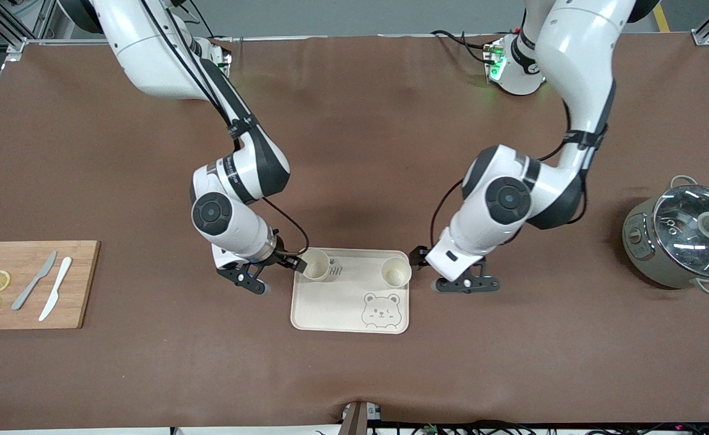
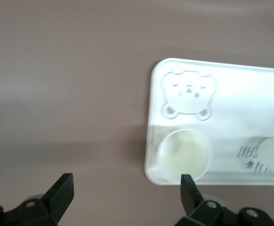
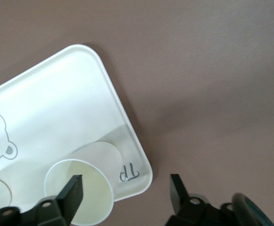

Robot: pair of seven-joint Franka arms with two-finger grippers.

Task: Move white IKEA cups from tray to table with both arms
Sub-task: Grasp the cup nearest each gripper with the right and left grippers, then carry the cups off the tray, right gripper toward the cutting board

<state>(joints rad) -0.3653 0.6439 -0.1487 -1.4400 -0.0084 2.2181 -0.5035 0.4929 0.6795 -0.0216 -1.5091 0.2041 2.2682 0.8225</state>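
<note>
Two white IKEA cups stand on the bear-printed tray (image 1: pixel 336 308), at its two corners farthest from the front camera. One cup (image 1: pixel 316 264) is at the right arm's end and shows in the right wrist view (image 3: pixel 101 162). The other cup (image 1: pixel 396 272) is at the left arm's end and shows in the left wrist view (image 2: pixel 184 155). My right gripper (image 1: pixel 280 277) is open and empty beside the tray's edge, one finger close by the first cup. My left gripper (image 1: pixel 466 285) is open and empty over the table beside the tray, one finger close by the second cup.
A wooden cutting board (image 1: pixel 82 284) with two lemon slices, a grey knife and a white knife lies toward the right arm's end of the table. A grey pot with a glass lid (image 1: pixel 683 238) stands toward the left arm's end. The table is covered in brown cloth.
</note>
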